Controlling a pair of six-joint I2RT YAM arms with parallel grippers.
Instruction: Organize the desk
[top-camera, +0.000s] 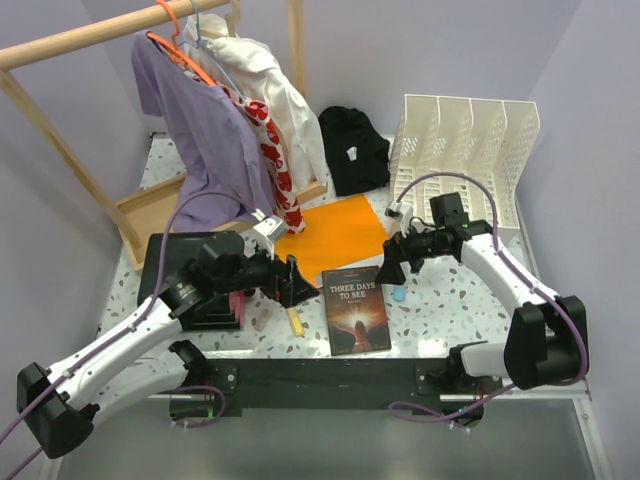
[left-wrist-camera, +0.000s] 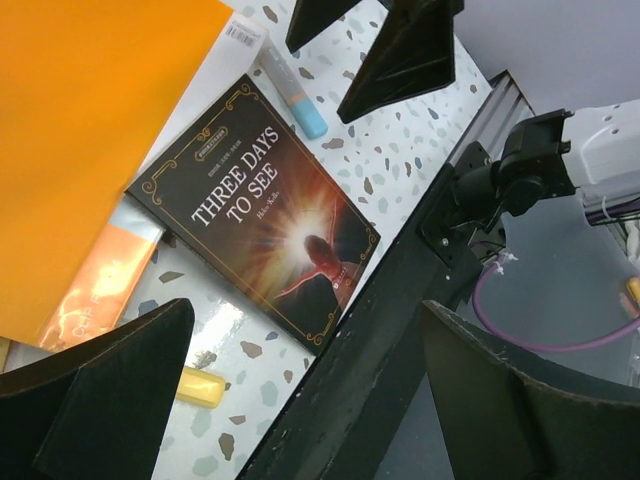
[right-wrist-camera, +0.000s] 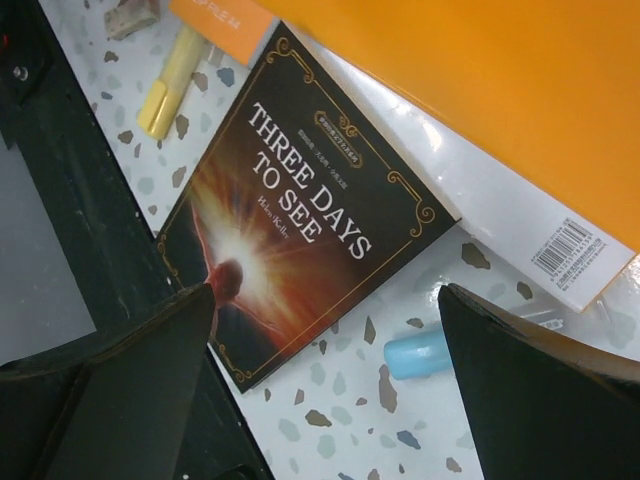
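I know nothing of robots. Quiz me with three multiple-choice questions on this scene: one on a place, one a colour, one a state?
1. Where does the book lie?
A. on the floor
B. on the desk, near its front edge
C. held in the air

2. What colour is the folder behind the book?
A. orange
B. green
C. blue

3. How are the left gripper and right gripper?
A. both shut on the book
B. one shut on a cup
C. both open, holding nothing

Answers:
1 B: it lies flat on the speckled top.
2 A: plainly orange in every view.
3 C: fingers wide apart in both wrist views.
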